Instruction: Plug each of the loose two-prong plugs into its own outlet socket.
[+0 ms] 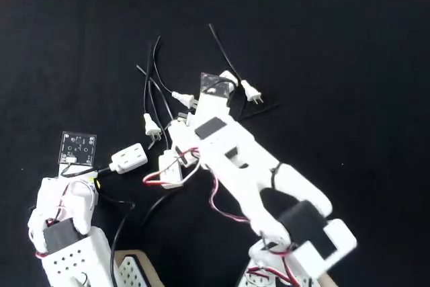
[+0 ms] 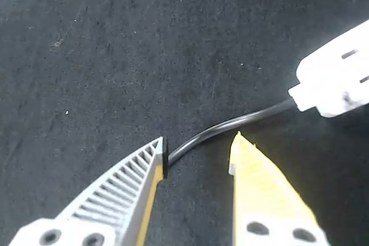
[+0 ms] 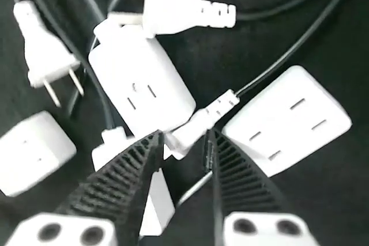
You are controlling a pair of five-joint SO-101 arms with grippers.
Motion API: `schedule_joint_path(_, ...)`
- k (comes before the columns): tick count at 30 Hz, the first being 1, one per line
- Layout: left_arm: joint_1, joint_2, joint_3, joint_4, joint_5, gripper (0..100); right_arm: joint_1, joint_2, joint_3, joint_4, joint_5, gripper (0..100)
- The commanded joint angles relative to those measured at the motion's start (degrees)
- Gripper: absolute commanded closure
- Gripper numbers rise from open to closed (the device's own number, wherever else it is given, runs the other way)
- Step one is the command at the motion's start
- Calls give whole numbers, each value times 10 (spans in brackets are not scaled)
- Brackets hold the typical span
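Observation:
Several white two-prong plugs with black cords lie mid-table: one plug, a second and a third. White outlet sockets lie among them. My right gripper is opening around a small white plug lying between two sockets. My left gripper stands open just above the cloth, with the black cord of another socket running between its fingertips and touching one.
Black cloth covers the table. Loose black cords fan out toward the far side. Red and white wires hang from the right arm over a socket. Bare cloth lies at the right and far left.

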Motion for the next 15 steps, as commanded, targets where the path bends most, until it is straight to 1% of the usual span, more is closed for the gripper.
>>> schedule_joint_path(1, 5, -2, 10, 2, -4, 812, 21, 22, -48, 9, -66, 871)
schedule_joint_path(4, 5, -2, 10, 2, -4, 812, 48, 29, -54, 5, -77, 871)
schedule_joint_path(6, 5, -2, 10, 2, -4, 812, 55, 29, -52, 2, -78, 871)
schedule_joint_path(9, 5, -2, 10, 2, -4, 812, 55, 29, -51, 6, -98, 863)
schedule_joint_path(13, 5, -2, 10, 2, -4, 812, 53, 29, -41, 6, -102, 743)
schedule_joint_path(15, 5, -2, 10, 2, -4, 812, 49, 29, -36, 4, -102, 723)
